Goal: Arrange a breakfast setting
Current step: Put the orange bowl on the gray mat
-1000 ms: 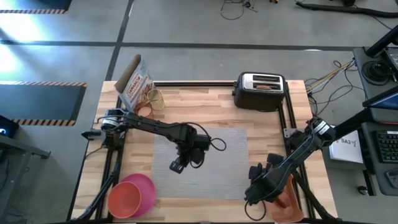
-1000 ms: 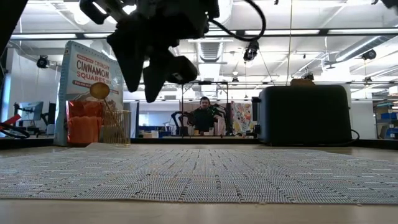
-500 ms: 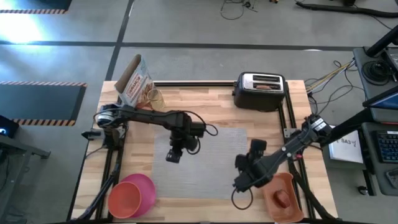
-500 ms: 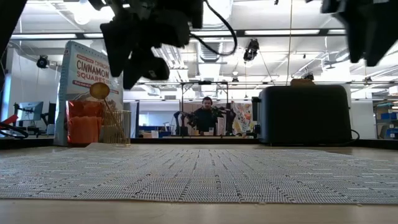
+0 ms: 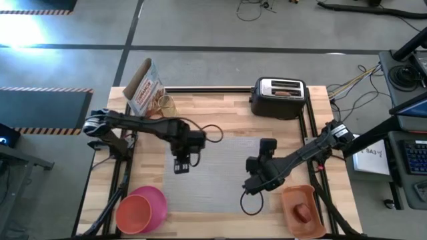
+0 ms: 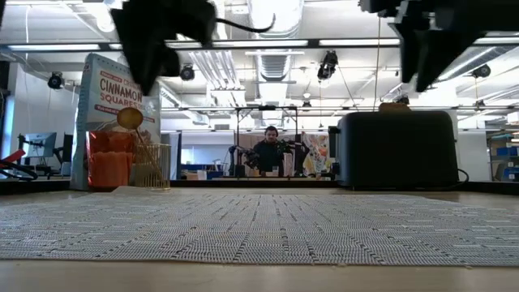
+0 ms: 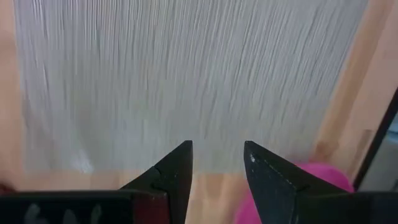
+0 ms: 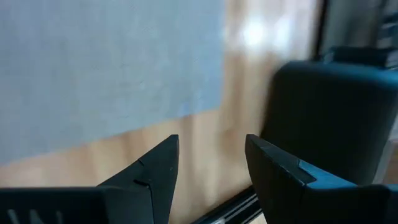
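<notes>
The grey mat [image 5: 223, 157] lies flat mid-table. My left gripper [image 5: 180, 167] is open and empty above the mat's left part [image 7: 186, 74]. My right gripper [image 5: 265, 145] is open and empty above the mat's right part [image 8: 93, 62]. The pink plate [image 5: 157, 199] with the red-orange bowl [image 5: 132, 213] in it sits at the near left corner. The clear cup [image 5: 166, 105] with the gold spoon stands at the far left. The bread roll lies in the orange tray [image 5: 293, 197]. The toast [image 5: 285, 93] sticks out of the toaster [image 5: 279, 99].
A cereal box [image 5: 143, 87] stands at the far left corner beside the cup, and also shows in the low view [image 6: 113, 89]. The toaster stands at the far right [image 6: 397, 150]. A person shows in the room beyond the table [image 6: 269, 154].
My right gripper has swung from over the orange tray toward the table's left and far edges, out over the mat's right part, turning as it went. My left gripper has gone toward the table's left edge over the mat. Nothing on the table has moved.
</notes>
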Robot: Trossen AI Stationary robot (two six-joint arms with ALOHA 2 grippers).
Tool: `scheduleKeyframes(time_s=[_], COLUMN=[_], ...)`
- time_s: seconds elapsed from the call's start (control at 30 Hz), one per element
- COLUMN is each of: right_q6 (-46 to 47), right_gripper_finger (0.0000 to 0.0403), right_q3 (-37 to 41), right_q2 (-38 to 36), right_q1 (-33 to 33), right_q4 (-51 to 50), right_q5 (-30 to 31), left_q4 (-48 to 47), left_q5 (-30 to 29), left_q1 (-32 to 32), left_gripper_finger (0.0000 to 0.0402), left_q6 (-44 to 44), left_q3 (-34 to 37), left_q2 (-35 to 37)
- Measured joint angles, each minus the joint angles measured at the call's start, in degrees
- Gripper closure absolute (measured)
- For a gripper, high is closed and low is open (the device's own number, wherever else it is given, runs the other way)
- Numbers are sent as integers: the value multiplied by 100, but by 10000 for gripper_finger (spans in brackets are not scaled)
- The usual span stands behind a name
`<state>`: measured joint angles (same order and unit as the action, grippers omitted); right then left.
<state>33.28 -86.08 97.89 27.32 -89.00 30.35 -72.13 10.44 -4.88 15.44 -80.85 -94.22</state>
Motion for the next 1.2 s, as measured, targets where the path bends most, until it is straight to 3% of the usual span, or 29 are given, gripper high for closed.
scheduleKeyframes(time_s=[0.27,0.57,0.83,1.2], right_q6=[2,-70,-28,9], right_gripper_finger=[227,227,227,227], right_q3=[40,219,240,243], right_q2=[0,0,0,2], right_q1=[-25,-49,-86,-86], right_q4=[621,959,1450,1923], right_q5=[273,534,573,571], left_q4=[-404,-232,435,1199], left_q5=[582,399,370,363], left_q1=[-818,-2391,-3400,-3906], left_gripper_finger=[274,280,311,336], left_q6=[1671,3259,3176,3168], left_q3=[1044,1989,2430,2432], left_q2=[1365,2446,2393,1638])
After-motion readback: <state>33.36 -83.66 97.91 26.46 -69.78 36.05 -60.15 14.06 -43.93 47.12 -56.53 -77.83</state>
